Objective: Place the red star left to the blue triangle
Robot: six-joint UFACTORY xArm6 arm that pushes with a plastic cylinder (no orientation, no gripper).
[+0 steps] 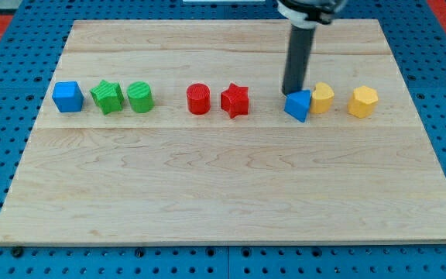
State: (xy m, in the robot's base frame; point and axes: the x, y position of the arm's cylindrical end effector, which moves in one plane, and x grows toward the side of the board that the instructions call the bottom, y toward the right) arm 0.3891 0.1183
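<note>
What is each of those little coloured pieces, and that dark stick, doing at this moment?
my tip: down at the board, just above the blue triangle.
blue triangle: beside a yellow block.
red star: lying left of the triangle, apart from it.
red cylinder: next to the star.
Other blocks: lying untouched in the row.

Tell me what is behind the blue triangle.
My tip stands just behind the blue triangle, toward the view's top. The triangle's upper edge covers the tip's very end, so contact cannot be confirmed.
</note>
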